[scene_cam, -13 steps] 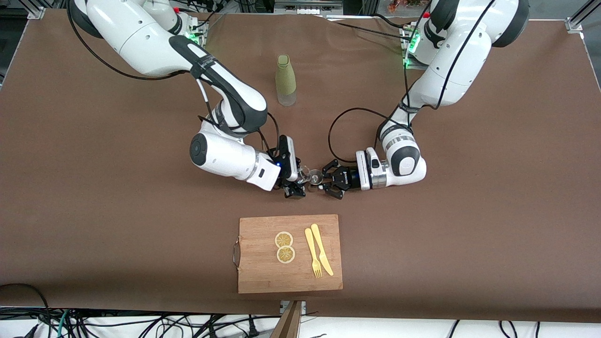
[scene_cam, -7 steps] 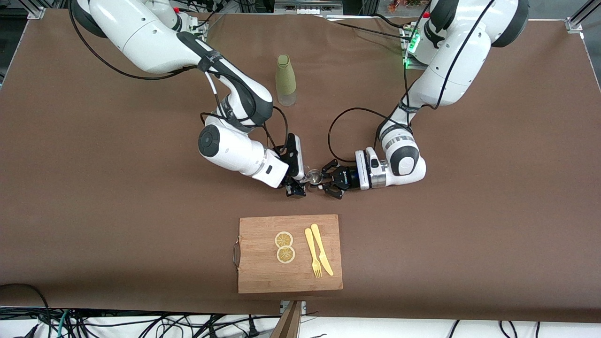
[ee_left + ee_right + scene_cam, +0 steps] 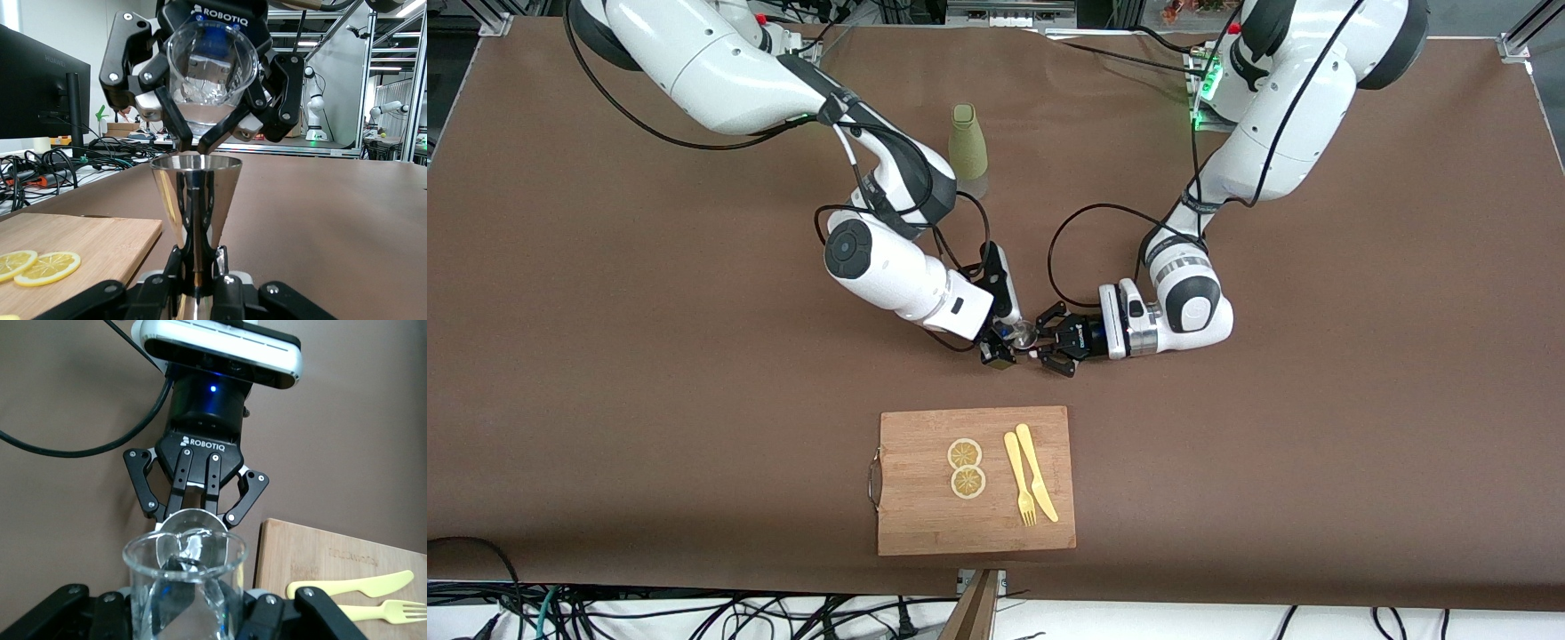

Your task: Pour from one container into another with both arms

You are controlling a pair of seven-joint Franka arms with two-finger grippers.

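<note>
A small metal jigger (image 3: 1025, 336) stands upright in my left gripper (image 3: 1047, 345), which is shut on its narrow waist; the left wrist view shows the jigger (image 3: 195, 200) rising from my left gripper (image 3: 198, 270). My right gripper (image 3: 1000, 342) is shut on a small clear glass (image 3: 1010, 332). The glass (image 3: 211, 73) hangs tilted just above the jigger's rim, its mouth facing the jigger. In the right wrist view the glass (image 3: 185, 587) sits in my right gripper (image 3: 185, 617), with the jigger's cup (image 3: 193, 527) just past it. Both are over the table's middle.
A green bottle (image 3: 967, 142) stands farther from the front camera, close to the right arm's elbow. A wooden cutting board (image 3: 925, 524) lies nearer the front camera, carrying two lemon slices (image 3: 966, 467) and a yellow fork and knife (image 3: 1030, 476).
The right arm has shifted slightly toward the left arm and turned its wrist, bringing the glass closer over the jigger. The left arm has stayed still.
</note>
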